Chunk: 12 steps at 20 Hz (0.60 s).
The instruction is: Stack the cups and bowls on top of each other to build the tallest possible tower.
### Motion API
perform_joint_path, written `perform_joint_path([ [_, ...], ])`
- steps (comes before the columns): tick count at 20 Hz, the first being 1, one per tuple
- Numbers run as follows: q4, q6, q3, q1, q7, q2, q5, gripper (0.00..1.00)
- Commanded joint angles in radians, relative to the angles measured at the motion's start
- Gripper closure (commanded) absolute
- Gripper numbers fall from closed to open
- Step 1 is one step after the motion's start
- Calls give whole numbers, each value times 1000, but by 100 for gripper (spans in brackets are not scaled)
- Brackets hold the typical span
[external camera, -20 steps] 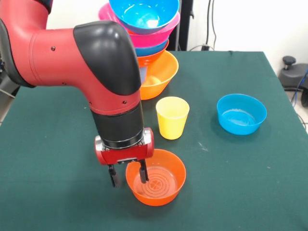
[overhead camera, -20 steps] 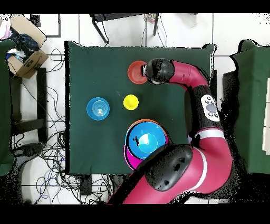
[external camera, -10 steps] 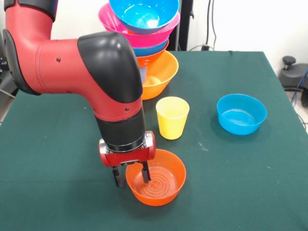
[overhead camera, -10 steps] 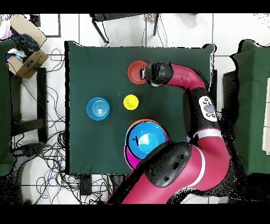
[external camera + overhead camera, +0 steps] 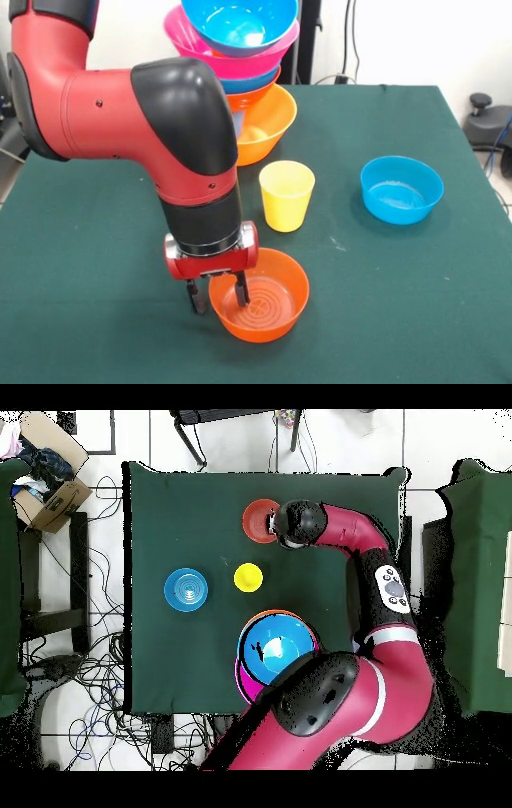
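A red-orange bowl (image 5: pixel 264 300) (image 5: pixel 258 520) sits near the table's front edge. My gripper (image 5: pixel 217 295) is open and straddles its left rim. One finger (image 5: pixel 194 299) is outside the wall and the other reaches inside the bowl. A yellow cup (image 5: pixel 286 194) (image 5: pixel 248 577) stands upright just behind the bowl. The tower (image 5: pixel 240 72) (image 5: pixel 275 649) stands at the back. Its base is a big orange bowl (image 5: pixel 270 120), with a pink bowl (image 5: pixel 254 58) higher up and a blue bowl (image 5: pixel 240 20) on top. A smaller blue bowl (image 5: pixel 401 189) (image 5: pixel 186 589) sits alone at the right.
The green table (image 5: pixel 96 240) ends close to the red-orange bowl at the front. My arm (image 5: pixel 160 120) fills the space left of the tower and hides part of it. Beside the table are a cardboard box (image 5: pixel 45 484) and floor cables.
The arm has shifted slightly right and down, so the gripper sits a little lower around the bowl's rim. The bowl, cup and tower have not moved.
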Motion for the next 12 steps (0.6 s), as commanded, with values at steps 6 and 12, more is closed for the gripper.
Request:
perform_joint_path([
  [6, -51, 112, -54, 65, -53, 19, -61, 100],
  [12, -12, 73, -90, 88, -37, -34, -80, 100],
])
